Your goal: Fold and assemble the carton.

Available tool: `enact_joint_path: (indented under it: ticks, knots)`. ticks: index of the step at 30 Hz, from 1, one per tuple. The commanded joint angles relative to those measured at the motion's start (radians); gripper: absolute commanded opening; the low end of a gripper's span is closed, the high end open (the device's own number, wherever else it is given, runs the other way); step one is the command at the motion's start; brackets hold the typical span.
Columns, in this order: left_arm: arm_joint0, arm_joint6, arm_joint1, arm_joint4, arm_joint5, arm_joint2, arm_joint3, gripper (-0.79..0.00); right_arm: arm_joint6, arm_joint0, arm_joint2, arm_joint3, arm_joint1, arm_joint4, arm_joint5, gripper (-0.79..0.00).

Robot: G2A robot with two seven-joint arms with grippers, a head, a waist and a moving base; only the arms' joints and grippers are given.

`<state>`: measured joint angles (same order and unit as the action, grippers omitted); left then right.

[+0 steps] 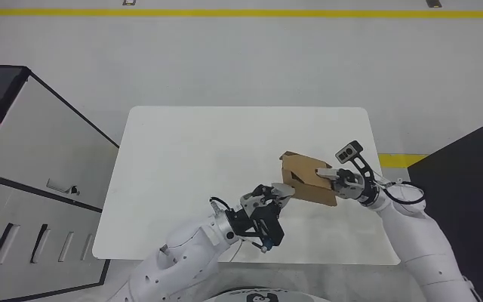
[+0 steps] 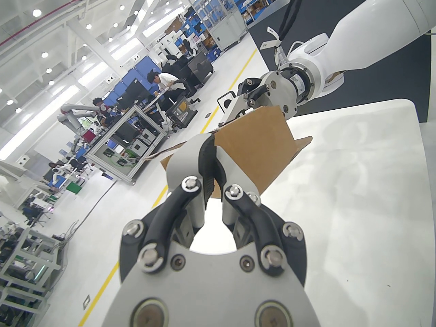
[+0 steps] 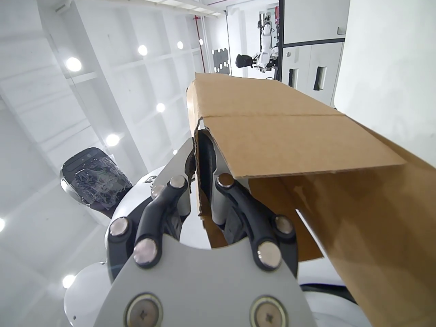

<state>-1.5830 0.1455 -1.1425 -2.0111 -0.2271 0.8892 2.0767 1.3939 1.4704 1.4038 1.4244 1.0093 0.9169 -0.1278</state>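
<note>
**Carton clamped between two grippers over the table**

No writing could be read on the carton (image 1: 306,180): every face shown was plain brown cardboard. A fold crease was seen running across one panel in the right wrist view, and a flap was seen sticking out on the side away from the left arm. The carton was partly opened and was found over the near right part of the white table (image 1: 189,151), between the two arms. Whether its lowest edge touched the tabletop could not be told.

The left arm was extended from the near edge of the table, angled up and to the right. The left gripper (image 1: 285,193) was set at the carton's near left corner. Its jaws were closed tight on a cardboard edge, which was seen pinched between them in the left wrist view.

The right arm was extended from the table's right side, with its forearm low over the near right edge. The right gripper (image 1: 326,175) was set against the carton's right end. Its jaws were likewise clamped on a ragged cardboard edge, with a flap lying just beside them.

A grey cabinet (image 1: 45,151) stood left of the table, and a yellow line (image 1: 241,13) was marked on the floor beyond it.
</note>
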Motion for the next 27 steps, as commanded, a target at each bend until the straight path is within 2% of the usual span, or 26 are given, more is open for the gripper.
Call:
enact_joint_path:
  ticks: [1, 27]
  knots:
    - [0.002, -0.003, -0.001, 0.006, -0.001, -0.004, -0.008, -0.785, 0.008, -0.002, -0.002, -0.002, 0.001, 0.001, -0.004, -0.785]
    - [0.024, 0.010, -0.006, 0.027, -0.015, -0.017, -0.040, -0.785, 0.066, -0.032, -0.026, -0.016, 0.007, -0.010, -0.006, -0.785]
